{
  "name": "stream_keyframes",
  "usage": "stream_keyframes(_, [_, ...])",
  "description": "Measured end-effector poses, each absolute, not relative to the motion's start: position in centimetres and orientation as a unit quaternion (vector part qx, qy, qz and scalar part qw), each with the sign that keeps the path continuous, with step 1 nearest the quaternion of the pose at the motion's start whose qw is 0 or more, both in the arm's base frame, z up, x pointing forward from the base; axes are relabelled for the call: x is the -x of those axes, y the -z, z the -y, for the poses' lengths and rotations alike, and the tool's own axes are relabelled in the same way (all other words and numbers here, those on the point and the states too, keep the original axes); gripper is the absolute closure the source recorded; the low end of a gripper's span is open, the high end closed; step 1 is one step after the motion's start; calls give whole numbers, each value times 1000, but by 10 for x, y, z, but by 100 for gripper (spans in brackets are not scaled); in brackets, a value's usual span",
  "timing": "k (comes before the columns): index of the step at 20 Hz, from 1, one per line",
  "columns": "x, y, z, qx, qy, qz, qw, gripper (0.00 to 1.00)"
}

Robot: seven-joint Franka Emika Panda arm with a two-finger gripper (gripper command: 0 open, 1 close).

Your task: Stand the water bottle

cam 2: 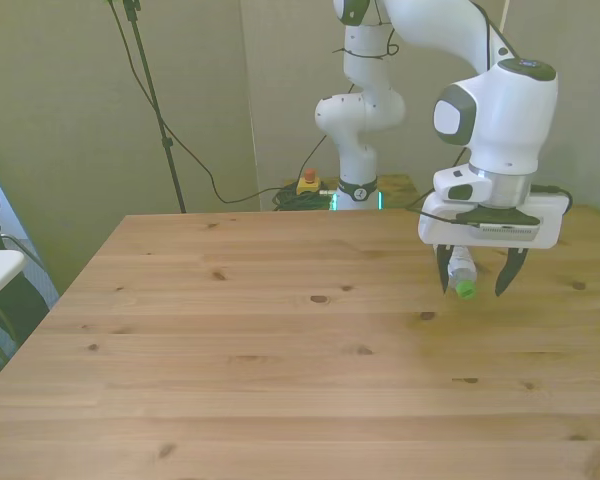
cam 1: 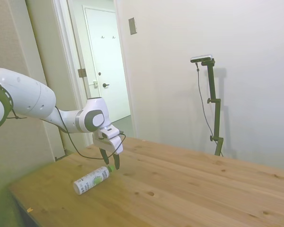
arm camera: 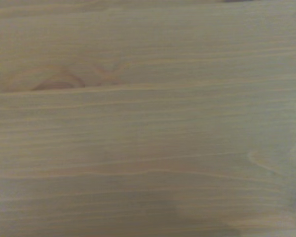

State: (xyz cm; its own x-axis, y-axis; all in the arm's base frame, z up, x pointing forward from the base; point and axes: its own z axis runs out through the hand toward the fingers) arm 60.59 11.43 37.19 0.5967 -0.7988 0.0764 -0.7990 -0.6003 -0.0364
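Side view shows the small slim clear plastic water bottle [cam 1: 92,179] with its white green-printed label lying flat on the pale wooden worktop [cam 1: 189,189], near the edge closest to the arm, its bright green cap under the white arm's two-finger gripper [cam 1: 111,165] — whose dark fingers are spread apart and pointing down around the cap end. Front view has the bottle [cam 2: 463,270] lying end-on toward the front view's right, green cap facing the camera between the parted fingers of the gripper [cam 2: 474,290], not clamped. Wrist view — only blurred wood grain of the worktop [arm camera: 148,118].
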Motion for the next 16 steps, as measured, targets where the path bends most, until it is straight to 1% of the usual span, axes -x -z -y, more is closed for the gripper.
stream_keyframes(4, [-604, -363, -128, -897, -37, 441, 5, 0])
stream_keyframes(8, [-604, -360, -126, -896, -33, 444, 11, 0])
stream_keyframes(9, [-604, -359, -125, -895, -31, 445, 12, 100])
stream_keyframes(16, [-601, -356, -120, -893, -19, 449, 22, 100])
